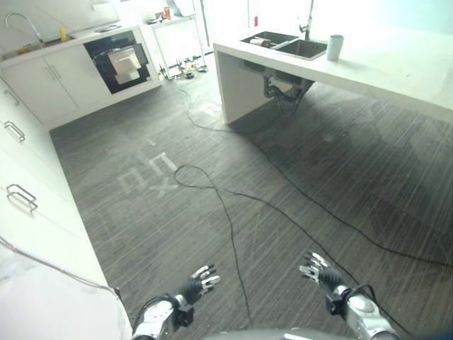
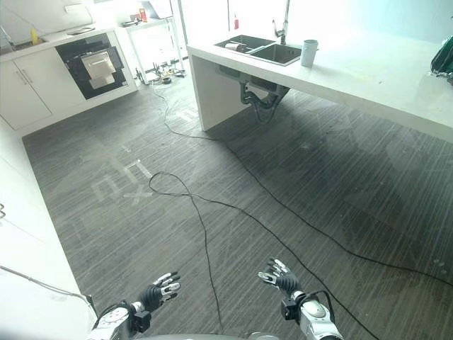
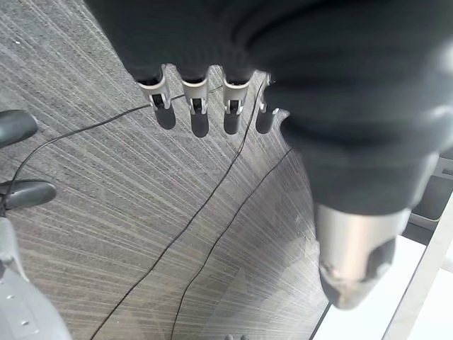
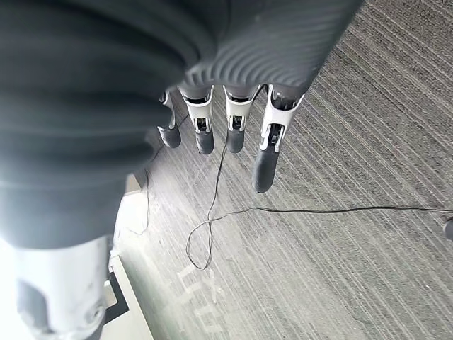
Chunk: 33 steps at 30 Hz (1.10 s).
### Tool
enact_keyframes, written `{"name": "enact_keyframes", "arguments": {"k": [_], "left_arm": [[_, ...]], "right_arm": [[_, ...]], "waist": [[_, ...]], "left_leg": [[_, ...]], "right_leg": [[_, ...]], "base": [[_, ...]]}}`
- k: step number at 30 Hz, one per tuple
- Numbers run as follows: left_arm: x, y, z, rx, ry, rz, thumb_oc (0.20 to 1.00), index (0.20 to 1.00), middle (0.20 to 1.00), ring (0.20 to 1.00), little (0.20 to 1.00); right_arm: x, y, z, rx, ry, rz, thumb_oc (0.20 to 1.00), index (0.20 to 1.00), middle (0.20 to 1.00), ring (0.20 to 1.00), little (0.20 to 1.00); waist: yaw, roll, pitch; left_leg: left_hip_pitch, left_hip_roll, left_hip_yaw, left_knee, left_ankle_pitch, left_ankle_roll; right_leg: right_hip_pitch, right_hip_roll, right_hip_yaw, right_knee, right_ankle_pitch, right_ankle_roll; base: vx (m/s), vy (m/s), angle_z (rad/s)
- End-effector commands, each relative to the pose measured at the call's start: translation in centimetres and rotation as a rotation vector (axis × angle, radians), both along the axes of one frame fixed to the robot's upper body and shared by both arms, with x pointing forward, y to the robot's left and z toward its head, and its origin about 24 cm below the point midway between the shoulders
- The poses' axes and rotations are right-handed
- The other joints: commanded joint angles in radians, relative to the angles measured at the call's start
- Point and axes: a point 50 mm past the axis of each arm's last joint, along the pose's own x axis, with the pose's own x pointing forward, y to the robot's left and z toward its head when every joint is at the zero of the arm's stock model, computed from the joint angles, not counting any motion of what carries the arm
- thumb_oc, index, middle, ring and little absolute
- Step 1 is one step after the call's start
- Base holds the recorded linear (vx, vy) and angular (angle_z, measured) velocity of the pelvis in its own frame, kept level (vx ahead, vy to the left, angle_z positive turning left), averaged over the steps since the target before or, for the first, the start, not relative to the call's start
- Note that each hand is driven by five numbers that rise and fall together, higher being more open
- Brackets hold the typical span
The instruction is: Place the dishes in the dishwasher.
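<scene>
the dishes: a pale cup (image 1: 335, 47) stands upright on the white counter (image 1: 396, 67), just beside the sink (image 1: 289, 45), and something lies in the sink's far basin (image 1: 259, 42), too small to tell what. the dishwasher (image 1: 122, 62) is across the room, a dark-fronted unit built into the white cabinets (image 1: 49, 81) by the far wall, with a pale panel on its front; whether its door is open i cannot tell. it sits well apart from the counter, with grey striped floor (image 1: 297, 177) between them. a second sink with a curved tap (image 1: 21, 25) is on the cabinet top near it, and a yellow bottle (image 1: 63, 33) stands there too.

the left hand (image 1: 197, 283) hangs low over the floor at the near edge of the view, fingers straight and spread, holding nothing. the right hand (image 1: 316, 270) hangs likewise on the other side, fingers straight, empty. both are far from the cup and from the dishwasher. the wrist views show each hand's fingers (image 3: 199, 106) extended over bare floor.

white drawers (image 1: 25, 191) with metal handles run along the left side. a dark green thing (image 2: 443, 58) lies at the counter's far right edge.
</scene>
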Motion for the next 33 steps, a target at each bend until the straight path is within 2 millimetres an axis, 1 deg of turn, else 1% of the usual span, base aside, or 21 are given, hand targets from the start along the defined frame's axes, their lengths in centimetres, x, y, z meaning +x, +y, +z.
{"name": "enact_keyframes", "arguments": {"k": [1, 6, 7, 8, 12, 15, 18, 20, 23, 25, 26, 27, 28, 29, 30, 31, 32, 33], "left_arm": [[2.7, -0.6, 1.2, -0.010, -0.115, -0.014, 1.000, 1.000, 1.000, 1.000, 1.000], [2.7, -0.1, 1.1, -0.005, -0.118, 0.093, 1.000, 1.000, 1.000, 1.000, 1.000], [2.5, 0.3, 1.1, -0.024, -0.118, 0.173, 1.000, 1.000, 1.000, 1.000, 1.000], [2.6, 0.3, 1.2, -0.020, -0.136, 0.188, 1.000, 1.000, 1.000, 1.000, 1.000], [3.1, 0.0, 1.9, 0.009, -0.214, 0.181, 1.000, 1.000, 1.000, 1.000, 1.000], [4.1, 0.3, 3.0, -0.014, -0.291, 0.202, 1.000, 1.000, 1.000, 1.000, 1.000], [4.5, 0.7, 3.5, -0.011, -0.304, 0.209, 1.000, 1.000, 1.000, 1.000, 1.000], [4.9, 1.0, 3.8, 0.015, -0.318, 0.219, 1.000, 1.000, 1.000, 1.000, 1.000], [5.2, 1.2, 4.0, 0.008, -0.329, 0.237, 1.000, 1.000, 1.000, 1.000, 1.000], [5.4, 1.3, 4.2, -0.002, -0.346, 0.253, 1.000, 1.000, 1.000, 1.000, 1.000], [5.5, 1.4, 4.4, -0.011, -0.361, 0.264, 1.000, 1.000, 1.000, 1.000, 1.000], [5.9, 1.5, 4.8, -0.020, -0.384, 0.277, 1.000, 1.000, 1.000, 1.000, 1.000], [6.2, 1.6, 5.0, -0.024, -0.391, 0.275, 1.000, 1.000, 1.000, 1.000, 1.000], [6.5, 1.7, 5.2, -0.037, -0.394, 0.271, 1.000, 1.000, 1.000, 1.000, 1.000], [6.5, 1.7, 5.3, -0.042, -0.394, 0.265, 1.000, 1.000, 1.000, 1.000, 1.000], [6.4, 1.7, 5.3, -0.044, -0.398, 0.254, 1.000, 1.000, 1.000, 1.000, 1.000], [6.1, 1.7, 5.2, -0.043, -0.400, 0.247, 1.000, 1.000, 1.000, 1.000, 1.000], [5.6, 1.8, 5.2, -0.046, -0.399, 0.252, 1.000, 1.000, 1.000, 1.000, 1.000]], "right_arm": [[2.0, 0.6, 1.1, 0.031, -0.089, -0.007, 1.000, 1.000, 1.000, 1.000, 1.000], [1.9, 0.6, 1.0, 0.025, -0.090, -0.018, 1.000, 1.000, 1.000, 1.000, 1.000], [1.9, 0.6, 1.1, 0.035, -0.095, -0.043, 1.000, 1.000, 1.000, 1.000, 1.000], [1.9, 0.6, 1.1, 0.035, -0.101, -0.049, 1.000, 1.000, 1.000, 1.000, 1.000], [1.6, 0.7, 1.2, 0.062, -0.122, -0.061, 1.000, 1.000, 1.000, 1.000, 1.000], [2.1, 0.7, 1.9, 0.093, -0.176, -0.046, 1.000, 1.000, 1.000, 1.000, 1.000], [2.5, 0.6, 2.5, 0.094, -0.193, -0.038, 1.000, 1.000, 1.000, 1.000, 1.000], [3.0, 0.5, 2.8, 0.081, -0.191, -0.012, 1.000, 1.000, 1.000, 1.000, 1.000], [3.4, 0.5, 3.0, 0.078, -0.204, -0.008, 1.000, 1.000, 1.000, 1.000, 1.000], [3.6, 0.4, 3.3, 0.079, -0.216, 0.007, 1.000, 1.000, 1.000, 1.000, 1.000], [3.8, 0.4, 3.5, 0.081, -0.223, 0.019, 1.000, 1.000, 1.000, 1.000, 1.000], [4.1, 0.3, 3.9, 0.078, -0.235, 0.032, 1.000, 1.000, 1.000, 1.000, 1.000], [4.1, 0.1, 4.0, 0.075, -0.239, 0.028, 1.000, 1.000, 1.000, 1.000, 1.000], [3.9, -0.4, 4.0, 0.074, -0.234, 0.009, 1.000, 1.000, 1.000, 1.000, 1.000], [3.7, -0.6, 4.0, 0.077, -0.231, -0.001, 1.000, 1.000, 1.000, 1.000, 1.000], [3.4, -0.7, 3.9, 0.079, -0.227, -0.006, 1.000, 1.000, 1.000, 1.000, 1.000], [3.1, -0.8, 3.7, 0.077, -0.222, 0.002, 1.000, 1.000, 1.000, 1.000, 1.000], [2.8, -0.7, 3.7, 0.068, -0.217, 0.017, 1.000, 1.000, 1.000, 1.000, 1.000]], "waist": [[0.012, -0.024, 0.004], [0.020, -0.028, 0.003], [0.023, -0.032, 0.005], [0.025, -0.033, 0.006], [0.026, -0.037, 0.012], [0.024, -0.038, 0.015], [0.024, -0.039, 0.019], [0.026, -0.046, 0.036], [0.030, -0.046, 0.044], [0.028, -0.051, 0.051], [0.028, -0.060, 0.060], [0.028, -0.073, 0.076], [0.026, -0.078, 0.085], [0.022, -0.077, 0.106], [0.021, -0.076, 0.114], [0.019, -0.070, 0.123], [0.021, -0.063, 0.132], [0.032, -0.053, 0.136]], "left_leg": [[0.042, 0.031, 0.022, 0.000, -0.134, -0.044], [0.037, 0.030, 0.016, 0.000, -0.131, -0.045], [0.034, 0.029, 0.010, 0.000, -0.130, -0.043], [0.033, 0.031, 0.008, 0.000, -0.130, -0.043], [0.028, 0.034, 0.004, 0.000, -0.128, -0.047], [0.026, 0.038, -0.003, 0.000, -0.123, -0.054], [0.031, 0.041, -0.003, 0.002, -0.120, -0.056], [0.011, 0.048, -0.005, 0.059, -0.129, -0.061], [0.002, 0.051, -0.023, 0.083, -0.131, -0.063], [-0.018, 0.045, -0.027, 0.146, -0.153, -0.061], [-0.056, 0.037, -0.021, 0.235, -0.182, -0.053], [-0.119, 0.032, -0.007, 0.361, -0.218, -0.042], [-0.157, 0.039, 0.011, 0.443, -0.213, -0.046], [-0.222, 0.065, 0.022, 0.557, -0.186, -0.070], [-0.254, 0.073, 0.026, 0.585, -0.153, -0.082], [-0.279, 0.079, 0.037, 0.560, -0.113, -0.094], [-0.287, 0.074, 0.044, 0.495, -0.086, -0.103], [-0.306, 0.061, 0.038, 0.369, -0.037, -0.110]], "right_leg": [[0.022, -0.073, -0.034, -0.007, -0.049, 0.106], [0.022, -0.073, -0.039, -0.008, -0.047, 0.106], [0.020, -0.071, -0.039, -0.001, -0.050, 0.105], [0.019, -0.070, -0.040, 0.000, -0.052, 0.103], [0.018, -0.063, -0.040, -0.002, -0.053, 0.100], [0.018, -0.052, -0.030, -0.004, -0.056, 0.095], [0.016, -0.046, -0.024, 0.000, -0.061, 0.089], [0.015, -0.037, -0.018, 0.015, -0.071, 0.068], [0.015, -0.027, -0.009, 0.020, -0.074, 0.058], [0.008, -0.027, 0.001, 0.029, -0.079, 0.051], [0.003, -0.035, 0.010, 0.036, -0.079, 0.045], [-0.005, -0.043, 0.017, 0.052, -0.081, 0.036], [-0.007, -0.045, 0.013, 0.058, -0.083, 0.029], [0.008, -0.036, 0.011, 0.066, -0.097, 0.021], [0.013, -0.030, 0.012, 0.070, -0.100, 0.016], [0.024, -0.021, 0.017, 0.073, -0.108, 0.013], [0.040, -0.017, 0.022, 0.077, -0.119, 0.016], [0.059, -0.015, 0.021, 0.074, -0.128, 0.020]], "base": [[0.00, 0.000, 0.00], [-0.01, -0.027, 0.02], [-0.04, -0.078, 0.04], [-0.05, -0.100, 0.04], [-0.03, -0.084, 0.08], [0.00, -0.102, 0.12], [0.01, -0.087, 0.03], [0.00, -0.152, 0.02], [0.02, -0.120, 0.05], [0.02, -0.098, 0.02], [0.01, -0.129, 0.01], [-0.01, -0.142, 0.05], [0.07, -0.162, 0.13], [0.11, -0.134, 0.11], [0.23, -0.084, 0.20], [0.29, 0.018, 0.22], [0.47, 0.118, 0.21], [0.56, 0.148, 0.05]]}}
